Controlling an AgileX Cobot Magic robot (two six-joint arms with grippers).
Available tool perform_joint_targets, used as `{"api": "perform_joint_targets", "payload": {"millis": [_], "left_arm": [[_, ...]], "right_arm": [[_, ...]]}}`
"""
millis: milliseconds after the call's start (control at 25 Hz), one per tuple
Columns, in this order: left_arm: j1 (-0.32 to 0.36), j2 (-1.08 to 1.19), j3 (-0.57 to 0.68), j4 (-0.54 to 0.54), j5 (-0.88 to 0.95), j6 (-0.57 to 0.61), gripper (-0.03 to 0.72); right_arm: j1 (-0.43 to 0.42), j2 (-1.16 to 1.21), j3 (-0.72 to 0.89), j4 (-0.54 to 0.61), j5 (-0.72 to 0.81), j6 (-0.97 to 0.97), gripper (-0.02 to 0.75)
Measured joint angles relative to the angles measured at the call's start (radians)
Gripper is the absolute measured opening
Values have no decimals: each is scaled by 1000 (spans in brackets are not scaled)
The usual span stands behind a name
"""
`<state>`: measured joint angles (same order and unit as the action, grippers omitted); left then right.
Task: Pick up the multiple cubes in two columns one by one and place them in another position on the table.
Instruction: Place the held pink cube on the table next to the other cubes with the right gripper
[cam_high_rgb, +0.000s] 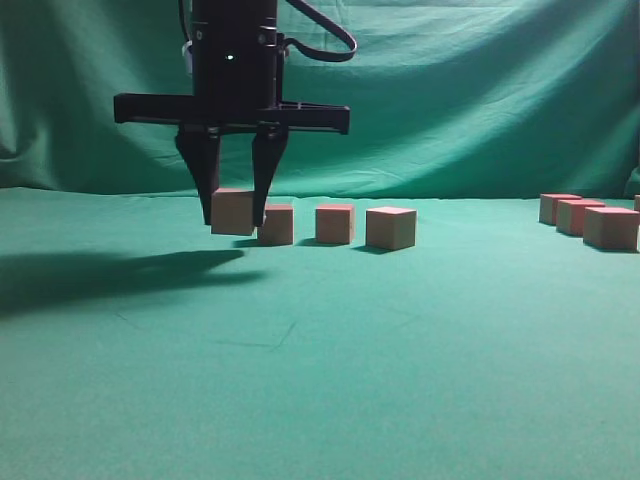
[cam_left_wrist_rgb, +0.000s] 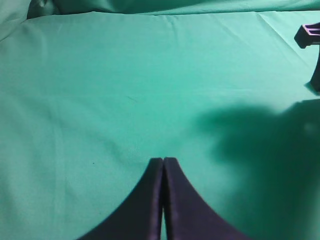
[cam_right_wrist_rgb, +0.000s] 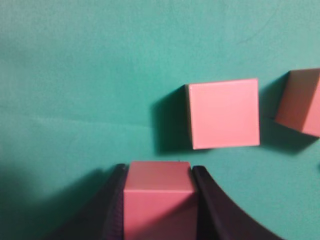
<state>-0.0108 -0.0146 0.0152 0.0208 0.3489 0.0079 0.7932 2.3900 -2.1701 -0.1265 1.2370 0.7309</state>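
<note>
My right gripper (cam_high_rgb: 236, 220) has reached to the left of the exterior view and is shut on one cube (cam_high_rgb: 232, 210), its black fingers pressed on both sides. In the right wrist view the held cube (cam_right_wrist_rgb: 159, 192) fills the gap between the fingers of that gripper (cam_right_wrist_rgb: 158, 170). It hangs low over the table (cam_high_rgb: 320, 380); I cannot tell whether it touches. To its right three cubes (cam_high_rgb: 277, 224) (cam_high_rgb: 334, 223) (cam_high_rgb: 390, 228) stand in a row. Two of them show in the right wrist view (cam_right_wrist_rgb: 223, 113) (cam_right_wrist_rgb: 301, 101). My left gripper (cam_left_wrist_rgb: 163, 160) is shut and empty over bare cloth.
Several more cubes (cam_high_rgb: 578, 216) stand in a line at the far right of the table. A draped green curtain (cam_high_rgb: 450, 90) hangs behind. A black part of the other arm (cam_left_wrist_rgb: 310, 35) shows at the upper right of the left wrist view, with its shadow (cam_left_wrist_rgb: 260, 150) below.
</note>
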Motion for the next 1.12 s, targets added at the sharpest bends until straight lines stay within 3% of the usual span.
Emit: {"api": "perform_joint_targets", "payload": {"millis": [1120], "left_arm": [[0,0,0,0,0,0,0]], "right_arm": [[12,-4,52,-31,-4,-19,259]]}}
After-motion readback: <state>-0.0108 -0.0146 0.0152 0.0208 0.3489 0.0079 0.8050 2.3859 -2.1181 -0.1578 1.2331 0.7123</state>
